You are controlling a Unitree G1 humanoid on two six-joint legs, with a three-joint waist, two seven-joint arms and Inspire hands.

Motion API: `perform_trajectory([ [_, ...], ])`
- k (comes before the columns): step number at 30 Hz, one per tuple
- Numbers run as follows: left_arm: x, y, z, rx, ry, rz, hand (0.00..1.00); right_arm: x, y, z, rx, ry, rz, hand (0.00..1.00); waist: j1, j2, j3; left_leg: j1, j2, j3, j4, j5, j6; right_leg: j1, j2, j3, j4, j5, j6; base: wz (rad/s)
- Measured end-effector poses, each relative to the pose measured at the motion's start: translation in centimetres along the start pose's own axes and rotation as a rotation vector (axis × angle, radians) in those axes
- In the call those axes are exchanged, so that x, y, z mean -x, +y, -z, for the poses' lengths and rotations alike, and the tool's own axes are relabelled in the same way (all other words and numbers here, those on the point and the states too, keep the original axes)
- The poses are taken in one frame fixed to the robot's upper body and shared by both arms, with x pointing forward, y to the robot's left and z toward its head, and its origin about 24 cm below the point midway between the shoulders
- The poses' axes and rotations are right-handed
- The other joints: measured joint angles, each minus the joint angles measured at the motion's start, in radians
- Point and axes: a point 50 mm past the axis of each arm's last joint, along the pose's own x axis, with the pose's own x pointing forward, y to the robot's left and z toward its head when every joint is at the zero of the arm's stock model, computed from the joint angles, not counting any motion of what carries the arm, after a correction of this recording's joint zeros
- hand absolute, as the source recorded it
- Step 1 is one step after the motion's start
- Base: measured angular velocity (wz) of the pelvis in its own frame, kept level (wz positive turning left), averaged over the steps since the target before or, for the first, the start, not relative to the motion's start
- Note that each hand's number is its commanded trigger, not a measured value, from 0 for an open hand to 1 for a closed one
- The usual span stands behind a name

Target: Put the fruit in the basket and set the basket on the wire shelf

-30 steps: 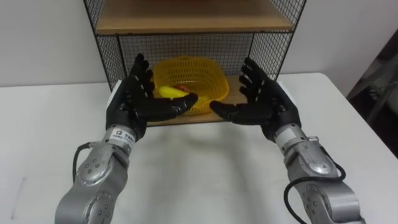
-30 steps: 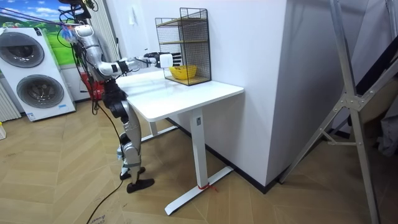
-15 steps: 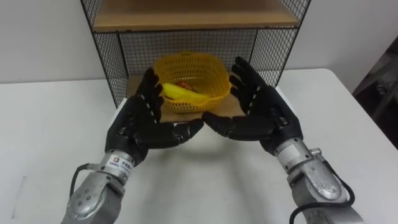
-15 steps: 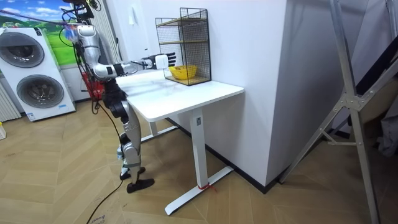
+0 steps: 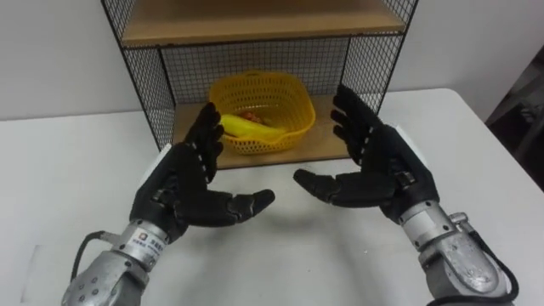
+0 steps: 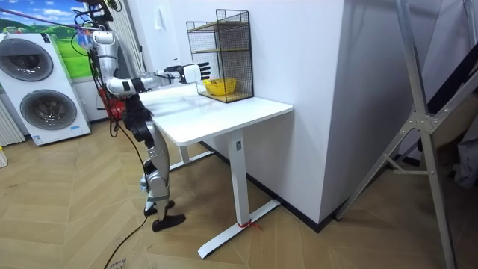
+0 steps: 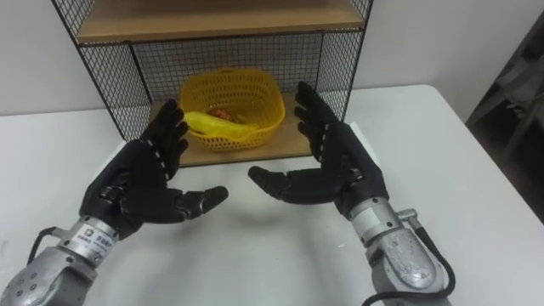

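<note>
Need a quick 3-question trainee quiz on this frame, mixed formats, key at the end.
1. True or false: the yellow plastic mesh basket stands on the lower level of the black wire shelf.
2. The left hand and right hand are: A) open, holding nothing; B) shut on the basket; C) shut on fruit.
3. Fill in: the long yellow fruit in the basket is a ___.
Key: 1 true; 2 A; 3 banana.

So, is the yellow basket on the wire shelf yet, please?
On the shelf: the yellow basket stands upright on the lower board of the wire shelf; left robot hand and right robot hand are open, off it.
</note>
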Motion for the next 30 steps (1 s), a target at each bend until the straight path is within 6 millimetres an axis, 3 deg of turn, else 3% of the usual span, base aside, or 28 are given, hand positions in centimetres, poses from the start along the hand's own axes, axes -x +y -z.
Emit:
perform_trajectory([
  [4, 0.7, 0.9, -0.9, -0.025, -0.039, -0.035, 0.0, 1.4, -0.9, -0.9, 0.031, -0.022, 0.061, 0.0, -0.007, -0.001, 0.0048, 0.006, 0.0, 0.004, -0.005, 0.0, 0.0, 0.002, 0.001, 0.002, 0.002, 0.0, 0.0, -0.01],
  [9, 0.9, 0.9, -1.0, -0.005, -0.051, -0.022, 0.0, 1.5, -0.9, -1.5, 0.04, -0.044, 0.074, 0.0, -0.009, -0.009, 0.0116, 0.007, 0.001, 0.009, -0.007, 0.001, -0.001, -0.002, 0.002, 0.007, 0.004, 0.0, 0.0, -0.03],
  [17, 1.6, 2.3, -3.7, 0.001, -0.213, -0.08, 0.0, 2.0, -3.2, -4.7, 0.135, -0.212, 0.248, 0.0, -0.006, -0.007, 0.0126, -0.005, 0.003, 0.016, -0.008, 0.001, -0.001, -0.015, 0.01, 0.012, 0.003, 0.0, 0.0, -0.02],
  [23, 3.3, 5.0, -5.7, -0.076, -0.292, -0.264, 0.0, 3.3, -5.4, -6.4, 0.233, -0.279, 0.449, 0.0, -0.001, -0.007, 0.0119, -0.01, 0.003, 0.016, -0.008, 0.0, -0.002, -0.021, 0.011, 0.013, 0.004, 0.0, 0.0, 0.0],
  [27, 4.7, 5.6, -8.6, -0.157, -0.436, -0.366, 0.0, 4.5, -6.2, -8.4, 0.321, -0.378, 0.568, 0.0, 0.009, -0.008, 0.0045, -0.02, 0.003, 0.016, -0.008, 0.0, -0.002, -0.032, 0.01, 0.012, 0.004, 0.0, 0.0, 0.0],
  [30, 5.5, 6.3, -9.3, -0.197, -0.466, -0.442, 0.0, 5.0, -6.6, -9.1, 0.39, -0.396, 0.623, 0.0, 0.015, -0.003, 0.0018, -0.019, 0.003, 0.018, -0.007, 0.0, -0.002, -0.032, 0.011, 0.013, 0.004, 0.0, 0.0, 0.0],
])
